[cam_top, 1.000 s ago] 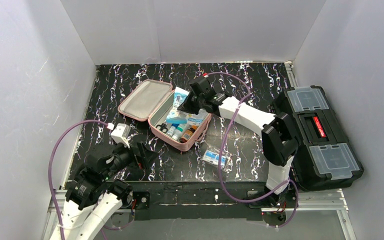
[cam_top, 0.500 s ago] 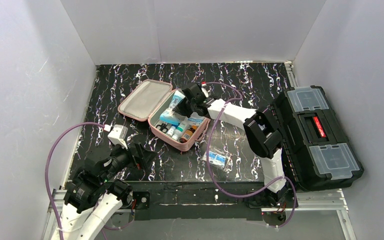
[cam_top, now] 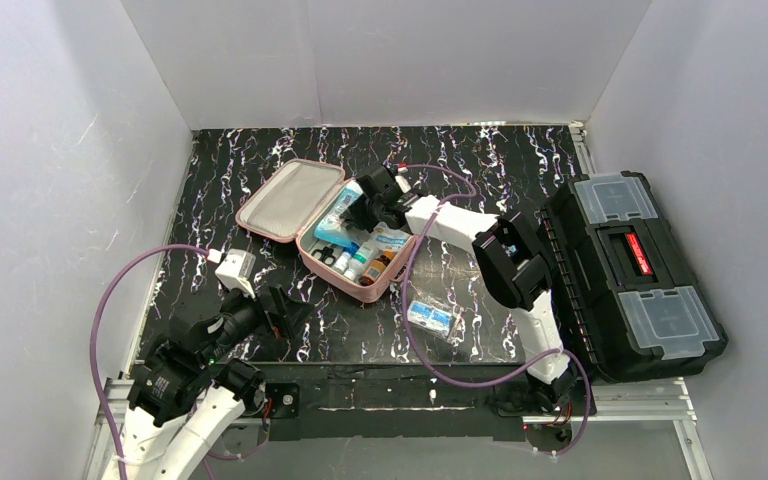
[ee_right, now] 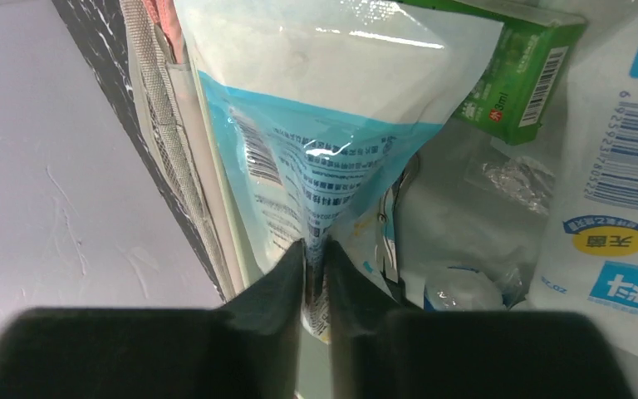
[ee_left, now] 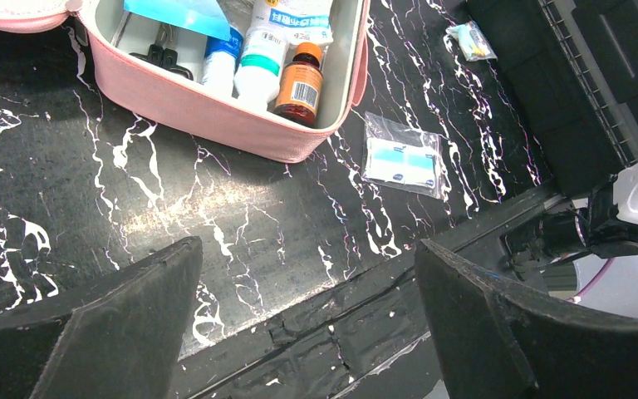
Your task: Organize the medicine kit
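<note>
Your right gripper (ee_right: 316, 259) pinches the edge of a blue-and-white packet (ee_right: 324, 108) inside the medicine kit (ee_left: 208, 112). The kit lies open directly under those jaws, lid folded back beyond them, long axis diagonal across the table. Your left gripper (ee_left: 307, 249) is spread wide; the kit's pink wall lies ahead, bare table between, a sachet (ee_left: 403, 164) ahead-right.
</note>
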{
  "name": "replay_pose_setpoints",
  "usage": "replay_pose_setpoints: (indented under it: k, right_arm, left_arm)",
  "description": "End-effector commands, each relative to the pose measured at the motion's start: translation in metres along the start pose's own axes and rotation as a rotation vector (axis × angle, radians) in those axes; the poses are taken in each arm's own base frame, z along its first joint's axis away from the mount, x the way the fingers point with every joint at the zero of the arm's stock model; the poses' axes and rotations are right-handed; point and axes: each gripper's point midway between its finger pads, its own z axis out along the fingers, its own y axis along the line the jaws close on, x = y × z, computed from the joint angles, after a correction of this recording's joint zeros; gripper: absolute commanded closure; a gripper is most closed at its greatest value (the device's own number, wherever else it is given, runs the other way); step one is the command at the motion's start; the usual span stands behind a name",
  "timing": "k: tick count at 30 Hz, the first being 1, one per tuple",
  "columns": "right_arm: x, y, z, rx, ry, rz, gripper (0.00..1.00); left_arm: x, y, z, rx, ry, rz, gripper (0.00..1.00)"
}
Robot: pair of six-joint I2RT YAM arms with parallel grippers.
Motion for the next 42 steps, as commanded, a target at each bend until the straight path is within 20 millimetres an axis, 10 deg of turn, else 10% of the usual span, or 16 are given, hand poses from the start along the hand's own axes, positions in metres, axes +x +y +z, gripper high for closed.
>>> replay_pose_setpoints:
  k: [1, 18, 42]
  right_arm:
    - [0.002, 0.030, -0.015, -0.064, -0.023, -0.057, 0.63]
    - [-0.032, 0.036, -0.111, -0.094, -0.140, -0.377, 0.45]
    - [-0.143, -0.166, -0.211, 0.436, -0.189, -0.777, 0.34]
  left_arm:
    - [-0.002, 0.002, -0.002, -0.014, -0.008, 0.011, 0.00]
    - [-0.001, 0.005, -0.002, -0.027, -0.006, 0.001, 0.00]
    - [0.003, 0.006, 0.004, -0.035, 0.033, -0.008, 0.00]
